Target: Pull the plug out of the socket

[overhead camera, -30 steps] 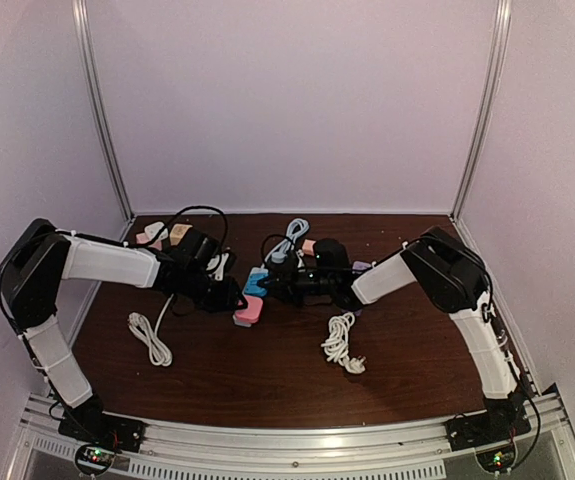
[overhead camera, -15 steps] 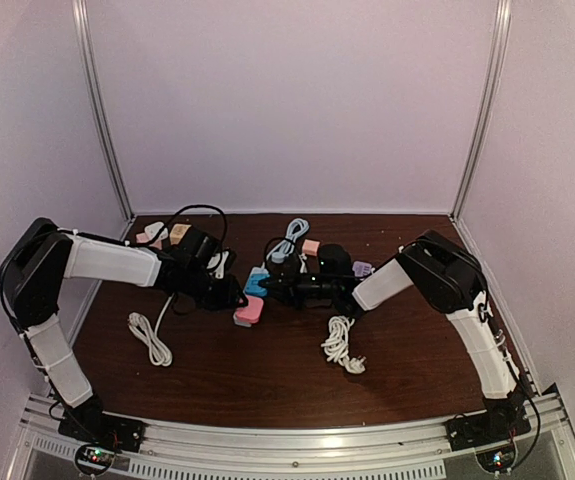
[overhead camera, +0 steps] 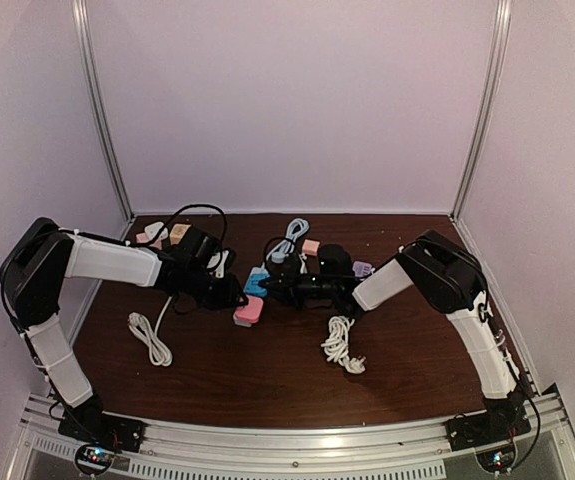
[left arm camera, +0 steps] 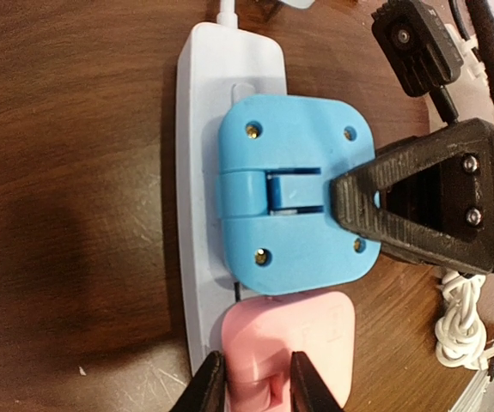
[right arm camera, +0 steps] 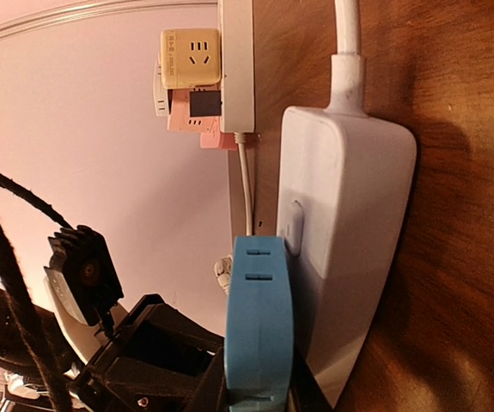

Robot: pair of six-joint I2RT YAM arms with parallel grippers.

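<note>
A white power strip (left arm camera: 199,172) lies on the dark wooden table with a blue plug (left arm camera: 298,137) and a pink plug (left arm camera: 320,330) seated side by side in it. My left gripper (left arm camera: 257,371) is shut on the pink plug's raised ridge, one finger on each side. The right gripper (right arm camera: 259,399) is shut on the blue plug (right arm camera: 259,318), which stands against the strip (right arm camera: 341,240); one of its black fingers (left arm camera: 375,193) presses the blue plug's edge. From the top, both grippers meet over the blue plug (overhead camera: 256,283) and pink plug (overhead camera: 248,311) at mid-table.
Coiled white cables lie at the left (overhead camera: 150,338) and right (overhead camera: 341,343) of the plugs. A light blue cable (overhead camera: 289,238), a pink adapter (overhead camera: 310,247) and a cluster of adapters (overhead camera: 162,235) sit toward the back. A second strip with a yellow cube adapter (right arm camera: 191,56) lies beyond.
The right arm has shifted slightly, its forearm drawn back a little. The left jaws have narrowed a touch on the pink plug. Both plugs still sit in the strip.
</note>
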